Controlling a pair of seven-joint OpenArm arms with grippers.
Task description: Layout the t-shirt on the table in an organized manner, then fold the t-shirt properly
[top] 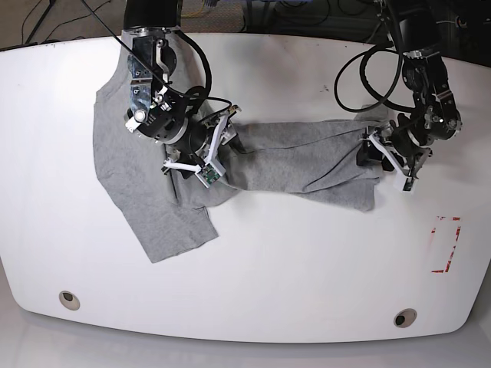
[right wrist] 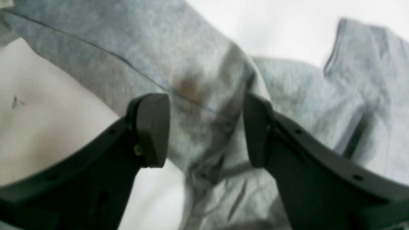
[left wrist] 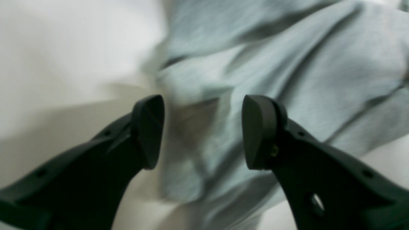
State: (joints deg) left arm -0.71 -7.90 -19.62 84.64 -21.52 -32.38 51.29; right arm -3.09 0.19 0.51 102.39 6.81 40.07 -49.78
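Observation:
The heather-grey t-shirt [top: 130, 176] lies wrinkled on the white table [top: 268, 268]. Its left part is spread flat, and a bunched band runs right across the middle. My right gripper [top: 227, 139] is at the bunched middle. In the right wrist view it [right wrist: 204, 129] is open, with a ridge of the t-shirt [right wrist: 198, 80] between the jaws. My left gripper [top: 367, 152] is at the band's right end. In the left wrist view it [left wrist: 203, 131] is open over the blurred t-shirt [left wrist: 303, 73]. No lettering shows.
A red rectangular tape mark [top: 445, 244] is at the right of the table. Two round grommet holes [top: 69, 299] [top: 404, 317] sit near the front edge. Black cables loop behind both arms at the far edge.

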